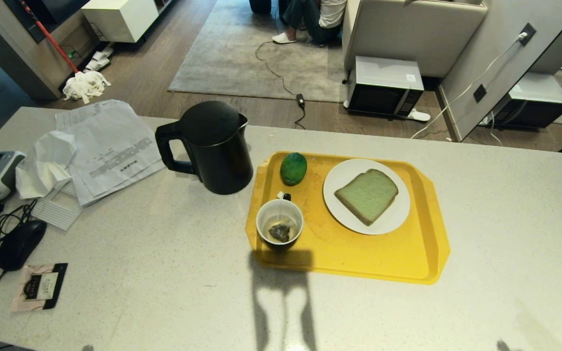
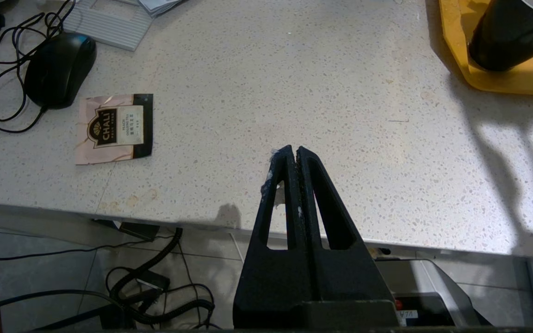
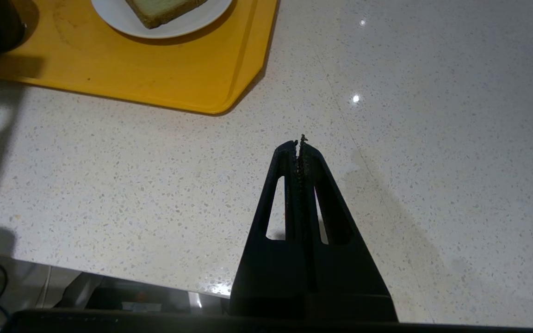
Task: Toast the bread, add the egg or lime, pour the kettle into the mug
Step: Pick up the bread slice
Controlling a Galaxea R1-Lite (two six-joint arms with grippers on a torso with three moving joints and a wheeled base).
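Yellow tray (image 1: 427, 253), white plate (image 1: 339, 180), papers (image 1: 110, 146), mouse (image 1: 20, 243)

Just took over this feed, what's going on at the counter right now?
Nothing is being handled. Both arms sit parked at the near counter edge: the left gripper and right gripper have jaws shut and hold nothing. On the yellow tray, the bread lies on a white plate, the lime sits at the back, and the mug holds a tea bag. The kettle stands on the counter left of the tray.
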